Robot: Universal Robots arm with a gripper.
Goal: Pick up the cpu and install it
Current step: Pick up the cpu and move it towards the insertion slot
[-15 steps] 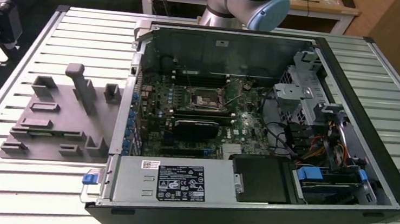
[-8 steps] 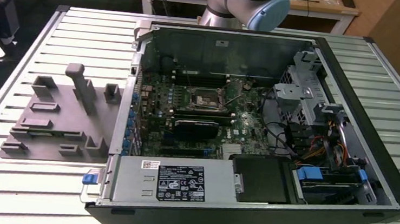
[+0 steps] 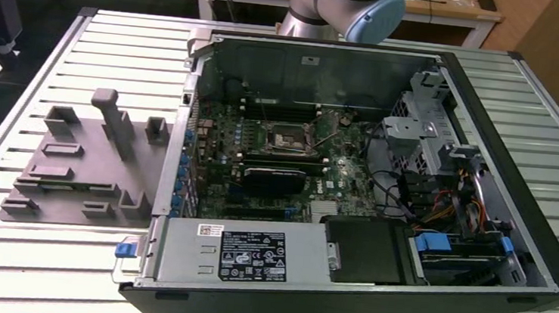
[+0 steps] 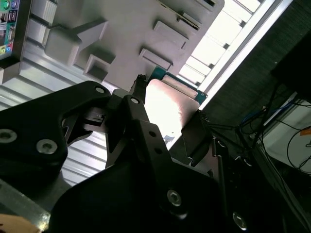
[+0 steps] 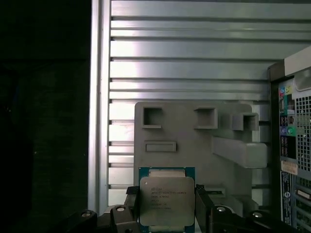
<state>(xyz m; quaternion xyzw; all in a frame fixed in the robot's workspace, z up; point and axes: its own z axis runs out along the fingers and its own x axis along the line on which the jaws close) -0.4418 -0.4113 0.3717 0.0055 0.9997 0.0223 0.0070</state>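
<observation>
Fingers (image 5: 202, 208) of the gripper (image 5: 166, 208) pinch the cpu (image 5: 166, 198) by two opposite edges in both wrist views, shiny top showing between them. Beyond the fingertips lie the grey fixture block (image 5: 194, 131) and slatted table (image 5: 170, 48).

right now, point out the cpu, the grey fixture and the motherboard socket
cpu (image 5: 166, 199), first wrist view, middle of its metal top
grey fixture (image 3: 85, 181), exterior view, bare flat base
motherboard socket (image 3: 286, 140), exterior view, middle of the socket
</observation>
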